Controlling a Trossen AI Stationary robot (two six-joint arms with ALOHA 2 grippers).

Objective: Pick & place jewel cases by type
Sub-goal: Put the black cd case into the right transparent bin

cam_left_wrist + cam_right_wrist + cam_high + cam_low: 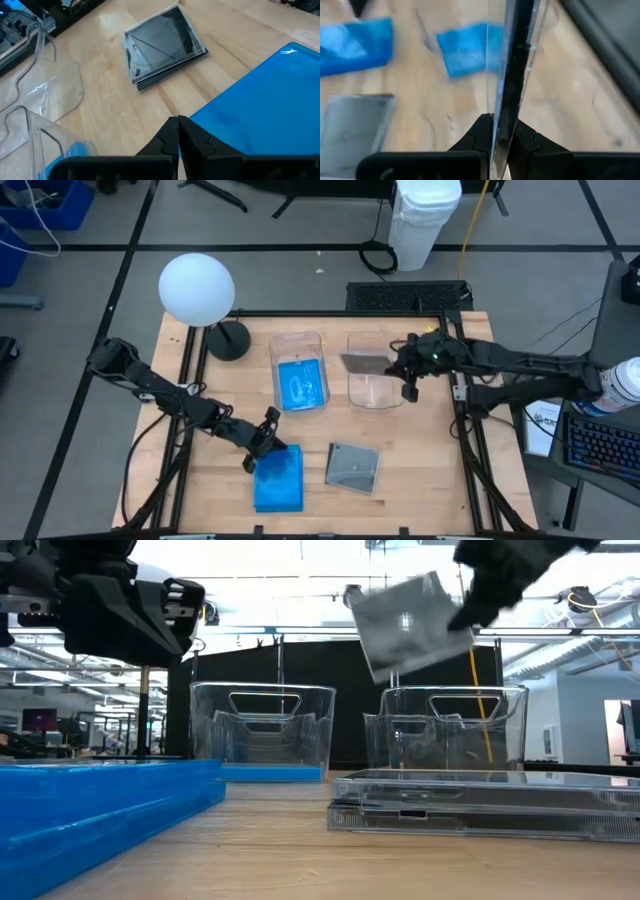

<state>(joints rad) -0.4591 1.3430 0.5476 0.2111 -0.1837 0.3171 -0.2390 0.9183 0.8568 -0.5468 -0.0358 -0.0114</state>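
My right gripper (405,368) is shut on a grey see-through jewel case (365,364), held in the air over the right clear tub (378,385). The low view shows that case (410,625) tilted above the tub (445,730). A blue case (302,383) lies flat in the left clear tub (298,345). On the table rest a stack of blue cases (278,478) and a stack of grey cases (352,467), both flat. My left gripper (262,438) is shut and hovers just above the far corner of the blue stack (260,110). My right gripper pinches the grey case between its two fingers at one edge (501,125), the edge nearest the arm. The fingers come slanting down from the table's right. The case is lifted clear and tilted steeply above the right tub, edge-on to the wrist camera.
A white globe lamp (196,288) on a black base (230,340) stands at the table's far left. Black frame rails (466,430) run along the table's right side. Bare wood (400,430) lies between the tubs and the stacks.
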